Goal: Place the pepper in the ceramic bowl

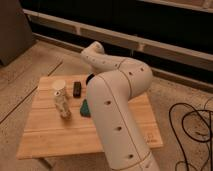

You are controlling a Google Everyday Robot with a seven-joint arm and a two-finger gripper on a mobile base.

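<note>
You cannot see the pepper; the arm [117, 95] hides it. Only a dark sliver of the bowl [89, 78] shows at the arm's left edge, on the surface [45, 130]. The gripper is hidden too, so its jaws cannot be told. A sponge [86, 107], cup [59, 87] and dark block [77, 89] lie left; the near surface is bare.

One wooden surface [45, 135] carries one white cup [58, 86], one crumpled clear bottle [63, 106], one small dark block [77, 89] and one teal sponge [85, 108] (half hidden); one gripper sits concealed behind one white arm [117, 100] at centre
</note>
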